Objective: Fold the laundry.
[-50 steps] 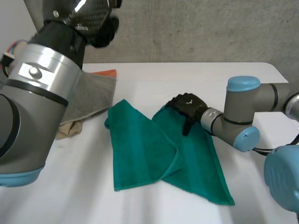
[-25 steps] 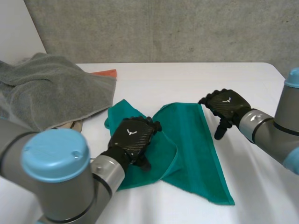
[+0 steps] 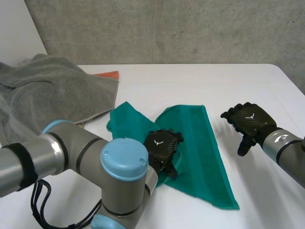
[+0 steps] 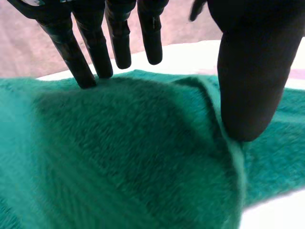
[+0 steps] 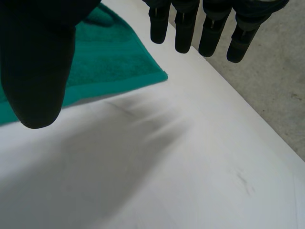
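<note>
Roughly in the middle of the white table [image 3: 190, 81] lies a green towel [image 3: 200, 157], partly folded, with one flap turned over so that its rounded fold edge runs across the towel's middle. The left hand [image 3: 162, 148] rests on that flap, right at the fold edge. In its wrist view its fingers [image 4: 90, 52] are straight and spread, their tips touching the towel, while the thumb [image 4: 248, 71] presses down on the ridge of the fold, well apart from the fingers. Nothing is gripped between them, so the hand lies flat and wide on the cloth. The right hand [image 3: 249, 123] is off the towel, over bare table beside the towel's right edge and not touching it. Its wrist view shows its fingers [image 5: 183, 28] straight and relaxed and the thumb set apart from them, with nothing in its grasp; a corner of the towel lies on the table near them. Left of the green towel sits a heap of grey towel [image 3: 52, 90], whose edge reaches close to the green towel's far left corner. A bit of orange cloth [image 3: 107, 75] peeks out from under the grey heap on the side away from the robot.
</note>
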Available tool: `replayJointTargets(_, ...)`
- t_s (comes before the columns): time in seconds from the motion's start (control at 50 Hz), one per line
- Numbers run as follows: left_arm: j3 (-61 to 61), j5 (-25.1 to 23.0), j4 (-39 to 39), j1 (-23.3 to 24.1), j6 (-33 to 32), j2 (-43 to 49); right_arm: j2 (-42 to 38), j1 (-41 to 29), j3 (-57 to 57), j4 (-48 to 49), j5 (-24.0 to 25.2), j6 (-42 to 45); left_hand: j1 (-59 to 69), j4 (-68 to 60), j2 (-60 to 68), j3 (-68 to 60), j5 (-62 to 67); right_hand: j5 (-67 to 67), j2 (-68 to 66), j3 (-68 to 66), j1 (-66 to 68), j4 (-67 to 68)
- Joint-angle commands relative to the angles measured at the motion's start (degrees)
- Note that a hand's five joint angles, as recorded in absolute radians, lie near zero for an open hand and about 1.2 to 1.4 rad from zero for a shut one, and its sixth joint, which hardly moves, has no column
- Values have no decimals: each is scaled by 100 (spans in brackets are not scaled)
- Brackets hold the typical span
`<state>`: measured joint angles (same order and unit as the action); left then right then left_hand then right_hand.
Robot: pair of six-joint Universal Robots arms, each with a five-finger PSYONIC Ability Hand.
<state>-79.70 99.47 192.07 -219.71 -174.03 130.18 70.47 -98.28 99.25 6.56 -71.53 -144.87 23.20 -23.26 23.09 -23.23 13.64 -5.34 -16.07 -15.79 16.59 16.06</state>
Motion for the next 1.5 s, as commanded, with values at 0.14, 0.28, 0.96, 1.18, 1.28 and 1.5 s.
replayJointTargets(0.14,174,908,50,-11,-61,377,-16,-33,-19,144,-19,275,5035,-5030,5046,-5032,4991,-282,-209,-237,157,210)
replayJointTargets(0.28,34,1057,-3,-37,-70,-140,-69,-68,-247,162,-45,275,5680,-5674,5691,-5677,5636,-282,-209,-236,157,210)
replayJointTargets(0.96,-2146,1048,-302,-871,-2030,-3350,-4455,-2142,-5618,-181,851,143,5680,-5674,5691,-5677,5636,-3054,-2981,-3009,2929,2983)
replayJointTargets(1.18,-1953,1040,-293,-1065,-2021,-3341,-4051,-2151,-4951,-691,1098,143,5680,-5674,5691,-5677,5636,-2468,-2395,-2423,2344,2397)
replayJointTargets(1.28,-1830,1040,-284,-1065,-2030,-3341,-3989,-2151,-4783,-699,1063,143,5680,-5674,5691,-5677,5636,-758,-685,-713,634,687)
replayJointTargets(1.5,-1698,1013,-241,-1074,-2030,-3333,-3708,-2151,-4853,-331,914,91,5680,-5674,5691,-5677,5636,-6466,-6393,-6421,6341,6394)
